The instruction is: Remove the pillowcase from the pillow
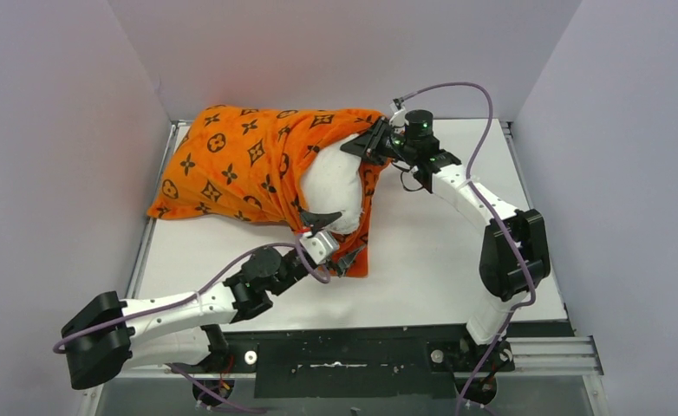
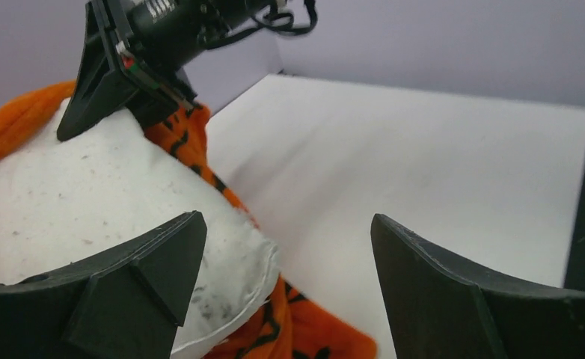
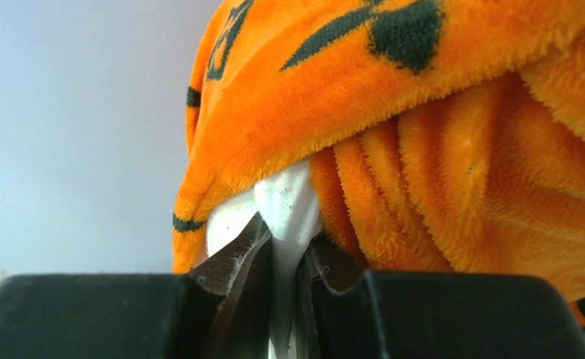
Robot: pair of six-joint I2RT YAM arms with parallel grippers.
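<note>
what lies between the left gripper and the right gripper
The bare white end of the pillow, sticking out of the orange pillowcase, fills the stretch between the left gripper and the right gripper. The top external view shows this.

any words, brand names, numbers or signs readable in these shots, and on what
None can be read.
The pillowcase shows only black flower, diamond and circle motifs, no letters.
No label or number shows on the pillow or the table.
</note>
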